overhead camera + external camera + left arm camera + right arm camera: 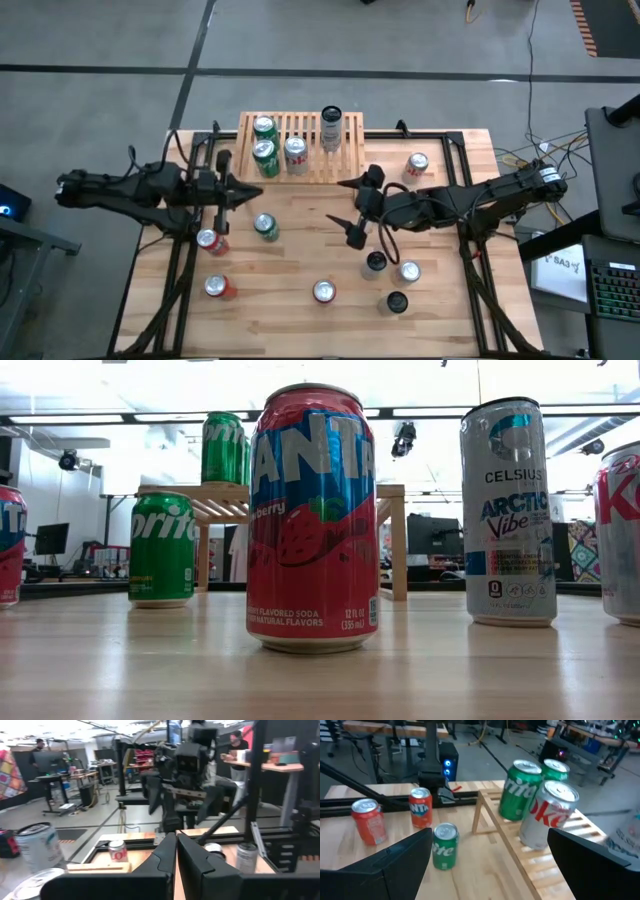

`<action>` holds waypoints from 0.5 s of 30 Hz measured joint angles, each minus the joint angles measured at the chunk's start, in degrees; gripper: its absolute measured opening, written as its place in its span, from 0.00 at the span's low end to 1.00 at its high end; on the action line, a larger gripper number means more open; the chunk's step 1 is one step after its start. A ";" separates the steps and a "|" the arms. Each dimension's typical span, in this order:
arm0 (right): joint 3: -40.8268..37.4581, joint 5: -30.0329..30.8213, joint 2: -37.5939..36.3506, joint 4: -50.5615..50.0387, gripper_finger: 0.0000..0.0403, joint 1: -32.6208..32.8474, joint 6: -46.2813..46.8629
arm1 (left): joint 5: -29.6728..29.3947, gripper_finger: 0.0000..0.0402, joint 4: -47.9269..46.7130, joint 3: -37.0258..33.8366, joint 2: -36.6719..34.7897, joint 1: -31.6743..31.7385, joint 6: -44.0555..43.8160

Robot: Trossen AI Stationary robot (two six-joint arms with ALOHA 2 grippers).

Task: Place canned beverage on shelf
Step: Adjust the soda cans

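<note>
The light-wood slatted shelf stands at the table's far middle. On it stand two green Sprite cans, a silver Coke can and a tall Celsius can. My right gripper is wide open and empty, level, just in front of the shelf; in its wrist view it faces the shelf's cans. My left gripper is shut and empty, near the shelf's left front corner; its wrist view shows the fingers closed. A loose green Sprite can stands on the table between the grippers.
Loose cans stand on the plank table: a Fanta can, red cans, dark cans and silver ones. The shelf's right edge is bare. People stand in the room beyond.
</note>
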 joint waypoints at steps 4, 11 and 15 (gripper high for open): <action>0.00 -0.58 0.00 2.23 0.95 -0.16 -2.68 | -2.79 0.00 -0.01 -0.01 0.36 -1.36 -0.87; 0.00 -0.70 0.00 8.50 0.84 -0.88 -4.83 | -4.61 0.00 -1.81 -0.01 -0.48 -1.43 1.25; 0.00 -0.70 0.00 12.77 0.70 -1.97 -4.40 | -4.61 0.00 -2.87 -0.03 -1.03 -1.43 4.02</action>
